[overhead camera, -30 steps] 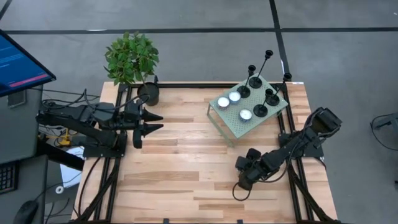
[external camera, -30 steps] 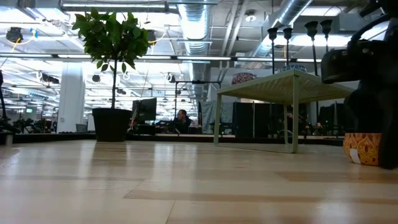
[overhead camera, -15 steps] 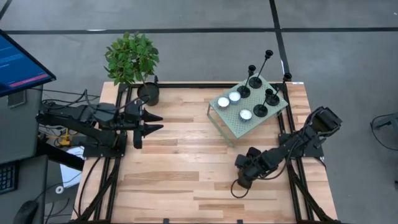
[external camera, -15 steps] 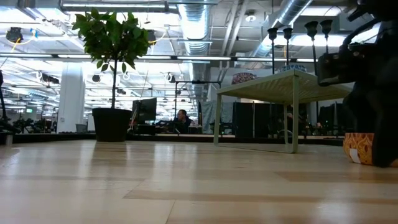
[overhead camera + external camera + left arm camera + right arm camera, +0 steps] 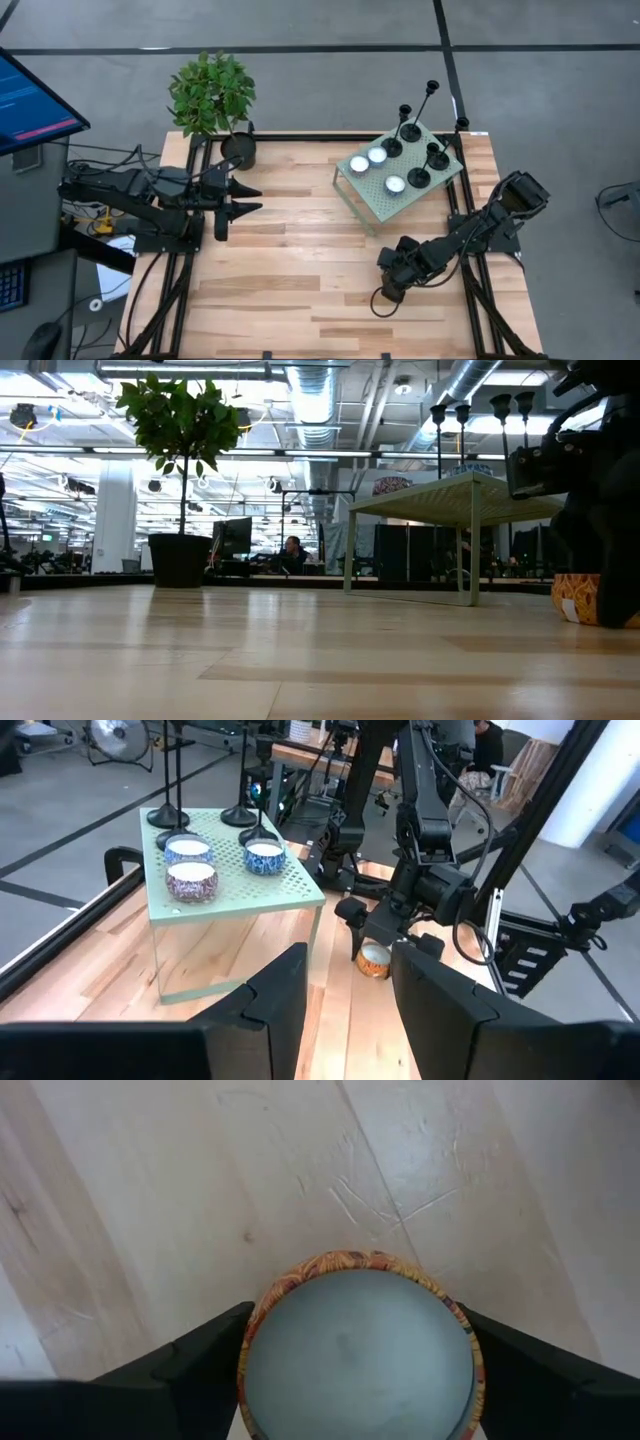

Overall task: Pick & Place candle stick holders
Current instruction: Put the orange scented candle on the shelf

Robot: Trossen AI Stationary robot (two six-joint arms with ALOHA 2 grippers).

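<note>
No readable text, label, brand or number in any view. Monitor [image 5: 30, 100] beside table shows coloured bands — lettering too small to read. Candle tin on the stand (low view) carries a red pattern, not lettering. Candle tin [image 5: 358, 1345] between right gripper jaws — patterned rim only, no words.

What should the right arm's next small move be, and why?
Probably a short straight lift of the right gripper. It sits low over an orange-sided candle that rests on the wooden table, while the candle stick holders all stand on the green stand. The left gripper waits open at the table's left.
</note>
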